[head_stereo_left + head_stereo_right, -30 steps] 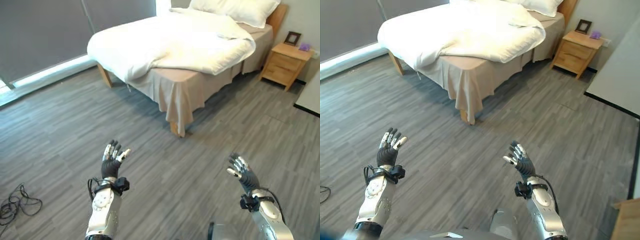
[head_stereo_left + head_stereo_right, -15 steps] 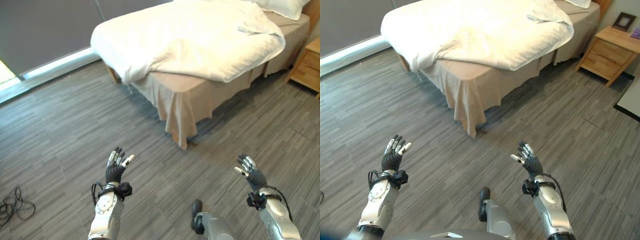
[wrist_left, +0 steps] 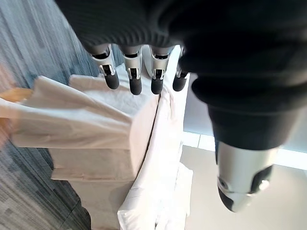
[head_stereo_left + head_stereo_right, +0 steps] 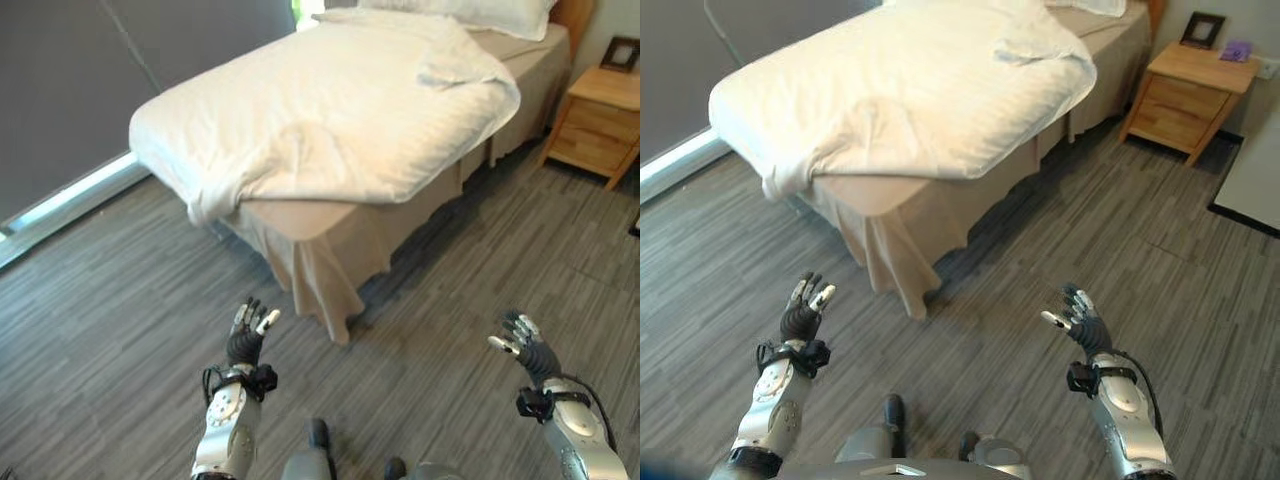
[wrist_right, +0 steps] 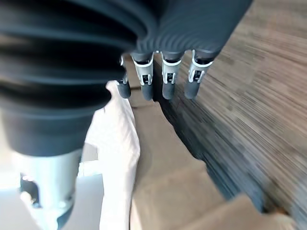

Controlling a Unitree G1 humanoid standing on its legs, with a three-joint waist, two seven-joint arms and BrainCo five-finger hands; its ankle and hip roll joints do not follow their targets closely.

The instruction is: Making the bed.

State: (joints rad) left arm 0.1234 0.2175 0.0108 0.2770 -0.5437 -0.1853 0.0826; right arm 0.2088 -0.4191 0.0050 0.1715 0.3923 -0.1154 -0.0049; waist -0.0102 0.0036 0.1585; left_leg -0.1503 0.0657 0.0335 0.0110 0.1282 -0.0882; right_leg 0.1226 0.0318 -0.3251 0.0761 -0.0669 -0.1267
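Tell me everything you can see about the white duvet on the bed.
The white duvet looks like soft, faintly striped cotton. It lies crooked across the bed: its near corner hangs rumpled over the foot edge, leaving the beige sheet bare at the bed's nearest corner. Near the pillow its top edge is bunched and folded back. Neither hand touches it.

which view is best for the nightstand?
Right eye view: the whole wooden nightstand shows, with its drawer fronts and the items on top. The left eye view cuts it off at the frame edge. The wrist views look past the fingers at bedding and floor.
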